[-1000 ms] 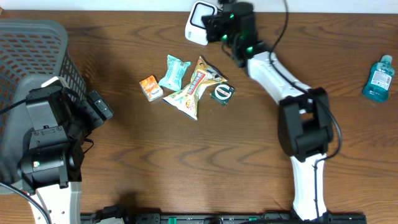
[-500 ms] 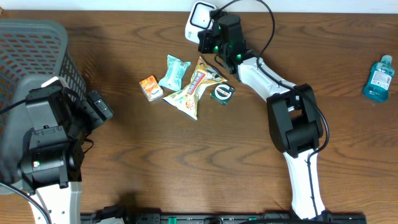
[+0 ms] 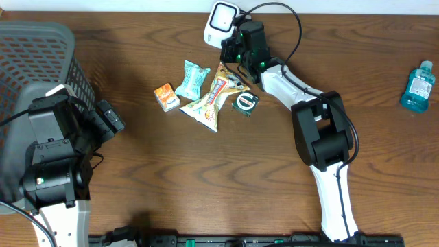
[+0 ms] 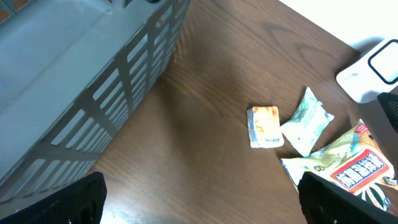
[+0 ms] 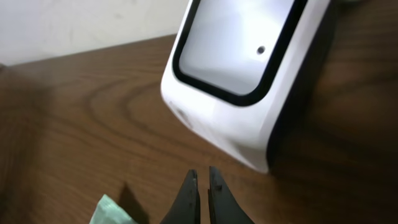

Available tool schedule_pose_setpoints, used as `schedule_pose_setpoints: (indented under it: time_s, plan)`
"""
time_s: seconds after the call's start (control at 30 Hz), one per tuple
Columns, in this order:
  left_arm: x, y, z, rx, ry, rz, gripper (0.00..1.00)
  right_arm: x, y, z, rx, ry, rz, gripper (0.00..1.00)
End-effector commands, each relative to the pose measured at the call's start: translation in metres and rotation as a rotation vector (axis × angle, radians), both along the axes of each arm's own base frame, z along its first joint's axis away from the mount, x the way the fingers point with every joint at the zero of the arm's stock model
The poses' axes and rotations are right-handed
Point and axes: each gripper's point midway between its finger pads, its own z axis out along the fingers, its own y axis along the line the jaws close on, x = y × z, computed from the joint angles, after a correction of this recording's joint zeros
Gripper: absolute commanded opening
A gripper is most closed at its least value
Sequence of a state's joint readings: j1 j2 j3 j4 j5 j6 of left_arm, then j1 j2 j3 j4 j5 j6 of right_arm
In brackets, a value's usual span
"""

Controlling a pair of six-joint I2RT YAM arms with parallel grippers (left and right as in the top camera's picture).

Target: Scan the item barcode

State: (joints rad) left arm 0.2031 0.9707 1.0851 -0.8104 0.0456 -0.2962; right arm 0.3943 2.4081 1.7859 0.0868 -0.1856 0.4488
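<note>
Right gripper (image 5: 202, 186): fingers together, holding nothing, tips near white scanner (image 5: 249, 81) at table's far edge. Snack packets (image 3: 212, 96) just beside arm, mid-table. Left gripper (image 4: 202, 193) spread wide, by basket (image 4: 93, 93). Open tabletop (image 3: 206, 178) toward near edge.

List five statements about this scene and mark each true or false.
1. The right end effector is shut with nothing between its fingers. True.
2. The blue bottle is inside the basket. False: it is on the table near the right edge, far from the basket.
3. The left end effector is open. True.
4. The right end effector grips the white scanner. False: the scanner rests on the table just ahead of the closed fingertips.
5. The orange packet lies beside the mint-green packet. True.
</note>
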Motion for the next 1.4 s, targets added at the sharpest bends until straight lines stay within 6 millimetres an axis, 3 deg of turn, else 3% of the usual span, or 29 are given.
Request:
schedule_pose_setpoints:
  time_s: [0.0, 0.37, 0.67, 1.37]
  plan:
    - [0.000, 0.004, 0.002, 0.003, -0.002, 0.021, 0.98, 0.006, -0.007, -0.010, -0.015, -0.006, -0.049, 0.01]
    - [0.000, 0.004, 0.002, 0.003, -0.002, 0.021, 0.98, 0.008, -0.004, -0.016, 0.006, -0.011, -0.041, 0.01]
    - [0.000, 0.004, 0.002, 0.003, -0.002, 0.021, 0.98, 0.011, -0.012, -0.041, -0.015, 0.009, -0.062, 0.01]
    - [0.000, 0.004, 0.002, 0.003, -0.002, 0.021, 0.98, 0.022, -0.039, -0.040, -0.068, -0.021, -0.073, 0.01]
